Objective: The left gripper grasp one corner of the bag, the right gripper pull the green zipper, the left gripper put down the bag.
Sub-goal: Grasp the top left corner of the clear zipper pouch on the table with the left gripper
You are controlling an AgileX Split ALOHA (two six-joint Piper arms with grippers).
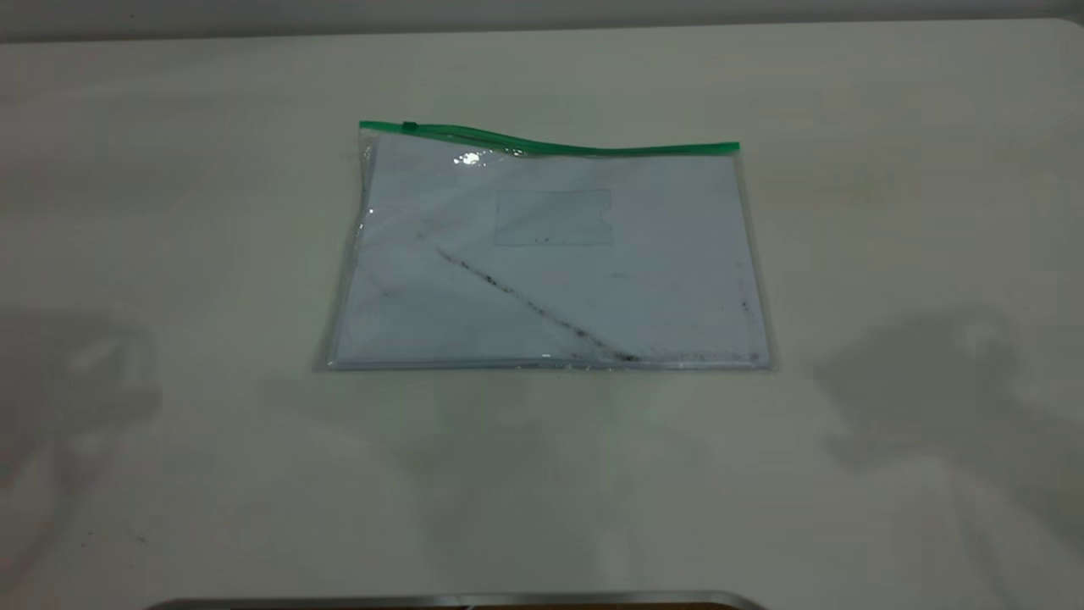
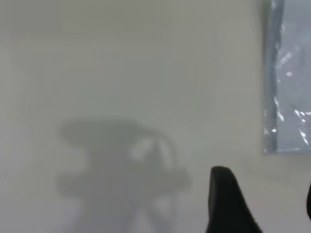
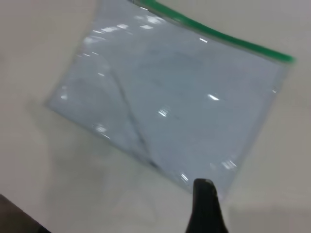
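The bag (image 1: 550, 254) lies flat on the white table, a clear pouch holding white paper with a dark diagonal streak. The green zipper (image 1: 550, 146) runs along its far edge, with the slider tab (image 1: 410, 126) near the left end. Neither arm shows in the exterior view, only their shadows at left and right. In the left wrist view the left gripper (image 2: 267, 204) is open and empty above bare table, beside a corner of the bag (image 2: 291, 73). In the right wrist view one finger (image 3: 206, 208) of the right gripper (image 3: 257, 213) shows near the bag's (image 3: 170, 97) corner, with a wide gap beside it; the zipper (image 3: 218, 34) is far off.
The table (image 1: 169, 212) is white, with its back edge along the top of the exterior view. A dark metal-rimmed edge (image 1: 457, 601) runs along the front. A dark corner (image 3: 14, 218) shows in the right wrist view.
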